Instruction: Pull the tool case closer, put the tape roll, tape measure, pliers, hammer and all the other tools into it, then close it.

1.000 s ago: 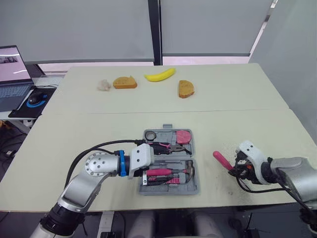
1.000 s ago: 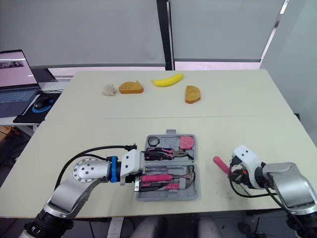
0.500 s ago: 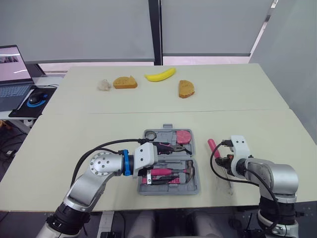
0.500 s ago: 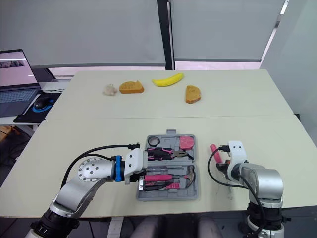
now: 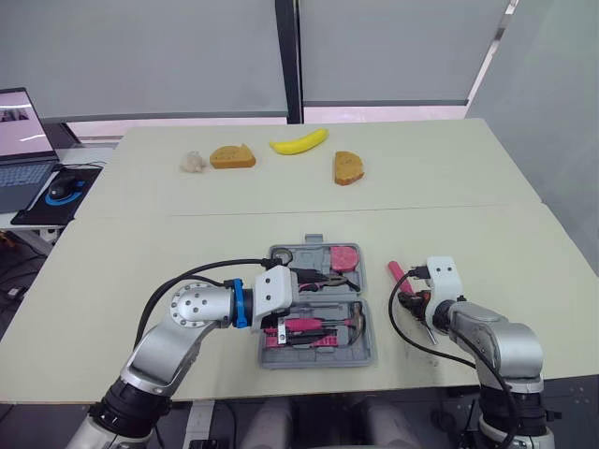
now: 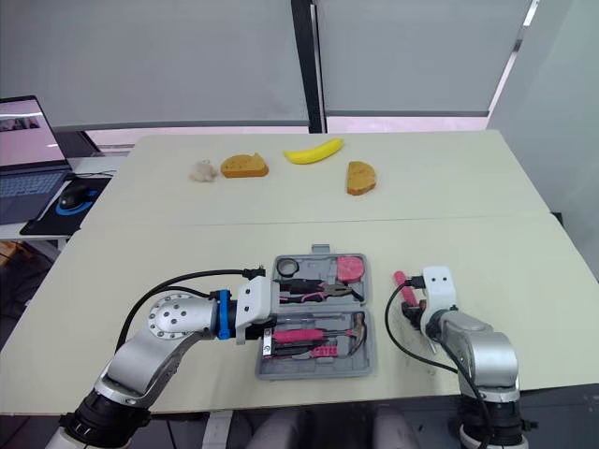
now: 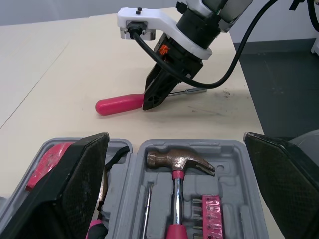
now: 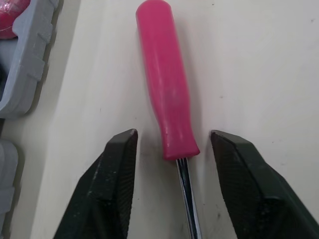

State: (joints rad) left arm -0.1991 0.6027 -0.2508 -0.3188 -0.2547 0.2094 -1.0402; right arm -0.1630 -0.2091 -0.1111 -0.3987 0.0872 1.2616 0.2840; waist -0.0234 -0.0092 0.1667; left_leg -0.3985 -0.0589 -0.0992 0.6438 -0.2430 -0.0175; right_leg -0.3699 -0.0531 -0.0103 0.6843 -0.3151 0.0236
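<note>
The left gripper [image 5: 279,320] hangs above the case [image 5: 318,361], with its fingers [image 7: 65,194] spread wide and nothing between them. The case is open, lies near the front edge of the table [image 5: 187,243], and already holds the hammer [image 7: 175,162] and other tools.

To the right of the case, just beside its wall, a screwdriver [image 8: 167,89] lies flat on the table. This appears to be the tool that is not yet packed.

The right gripper [image 8: 173,139] is directly over it, so the right arm is clearly the nearer one. Its fingers [image 8: 114,189] are open at a moderate width and stand one on each side of the pink handle, at the end where the metal shaft begins. There is a small gap on both sides, so they do not touch it.

The long axis of the screwdriver runs almost in line with the gripper itself. The handle points away from the wrist and the shaft comes back under it. The fingers would therefore close across the axis, which I judge to be a good position for a grip. After the lift, the way to the case is a short move to the left.
</note>
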